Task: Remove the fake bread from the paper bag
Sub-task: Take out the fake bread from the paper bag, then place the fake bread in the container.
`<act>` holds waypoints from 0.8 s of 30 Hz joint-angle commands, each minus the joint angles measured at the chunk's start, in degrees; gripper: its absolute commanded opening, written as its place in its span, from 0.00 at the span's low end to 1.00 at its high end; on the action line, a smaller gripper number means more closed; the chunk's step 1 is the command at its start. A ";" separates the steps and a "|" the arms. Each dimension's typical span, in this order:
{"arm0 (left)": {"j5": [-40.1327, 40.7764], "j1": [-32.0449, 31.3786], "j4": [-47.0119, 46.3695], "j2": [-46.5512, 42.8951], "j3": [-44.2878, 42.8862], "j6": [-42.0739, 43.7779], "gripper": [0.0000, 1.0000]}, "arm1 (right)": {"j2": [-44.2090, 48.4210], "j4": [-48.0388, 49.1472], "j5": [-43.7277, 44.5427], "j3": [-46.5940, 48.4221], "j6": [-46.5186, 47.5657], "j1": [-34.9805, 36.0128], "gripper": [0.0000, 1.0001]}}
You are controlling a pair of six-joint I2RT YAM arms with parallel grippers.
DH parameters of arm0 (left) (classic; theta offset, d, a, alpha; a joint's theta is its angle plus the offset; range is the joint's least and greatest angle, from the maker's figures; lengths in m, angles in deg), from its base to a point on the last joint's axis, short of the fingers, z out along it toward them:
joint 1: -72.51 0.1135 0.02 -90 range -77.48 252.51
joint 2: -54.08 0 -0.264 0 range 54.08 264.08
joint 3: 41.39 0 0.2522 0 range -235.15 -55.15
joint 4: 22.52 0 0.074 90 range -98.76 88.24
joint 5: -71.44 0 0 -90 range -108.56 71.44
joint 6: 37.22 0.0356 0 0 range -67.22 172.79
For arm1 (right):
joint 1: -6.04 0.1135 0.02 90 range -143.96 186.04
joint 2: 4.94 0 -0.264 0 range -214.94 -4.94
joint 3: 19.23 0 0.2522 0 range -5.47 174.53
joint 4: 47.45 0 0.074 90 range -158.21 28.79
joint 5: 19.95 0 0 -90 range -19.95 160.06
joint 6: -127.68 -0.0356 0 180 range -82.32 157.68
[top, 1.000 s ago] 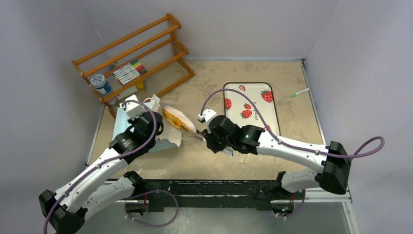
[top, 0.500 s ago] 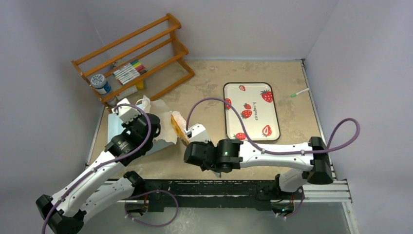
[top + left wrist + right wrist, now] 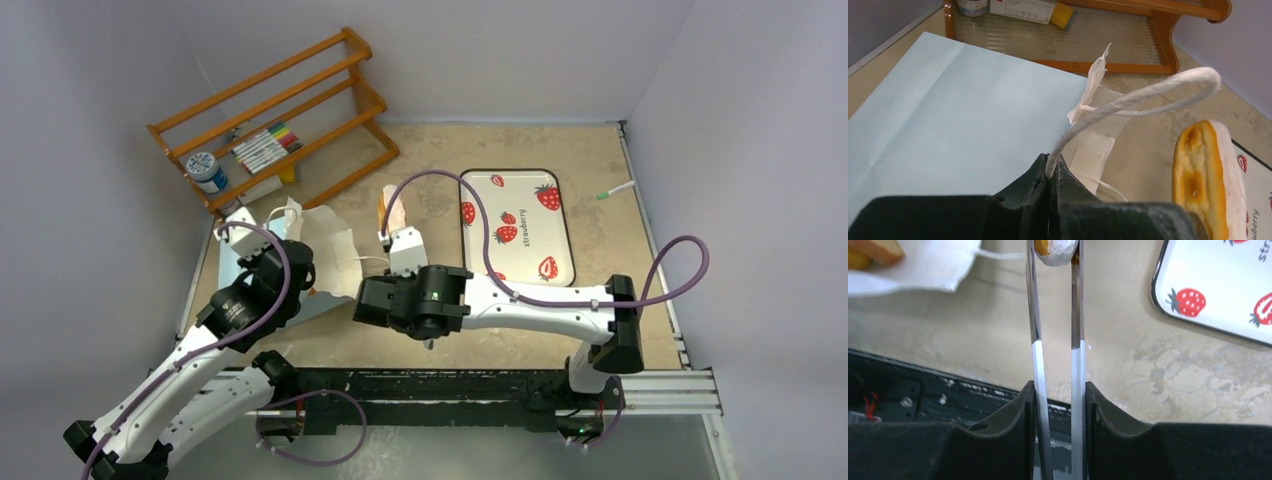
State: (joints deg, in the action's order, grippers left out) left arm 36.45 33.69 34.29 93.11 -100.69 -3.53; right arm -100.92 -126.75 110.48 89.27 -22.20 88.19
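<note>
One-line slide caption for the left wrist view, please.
Left tool pinches the white string handle of the paper bag; a golden toy loaf shows outside it at right.

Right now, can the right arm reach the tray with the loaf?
Probably yes: the right end effector holds the loaf close beside the tray, with only bare table between them.

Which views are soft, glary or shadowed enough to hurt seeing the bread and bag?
Top external: even diffuse light, faint shadows, no glare; fake bread small but visible. Left wrist: paper bag and string handle crisp, bread slightly soft, near foreground at the bottom dark and blurred. Right wrist: bread cut off by the top edge and soft; strawberry tray sharp.
</note>
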 commanded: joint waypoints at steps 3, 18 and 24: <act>-1.43 -0.19 1.35 -2.02 -3.50 1.11 0.00 | -4.95 -0.82 10.80 12.50 4.54 -6.41 0.00; -4.94 -0.19 2.59 -3.06 -4.32 1.33 0.00 | -13.14 5.78 17.77 34.19 34.68 -34.11 0.00; -6.02 -0.19 1.81 -3.04 -3.86 1.58 0.00 | -16.14 -0.33 18.18 25.10 31.23 -37.50 0.00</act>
State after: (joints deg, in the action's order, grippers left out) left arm 31.07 33.69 38.11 90.25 -102.50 -2.79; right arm -115.33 -123.39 125.49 119.78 8.58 50.49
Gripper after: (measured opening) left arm 0.012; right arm 0.352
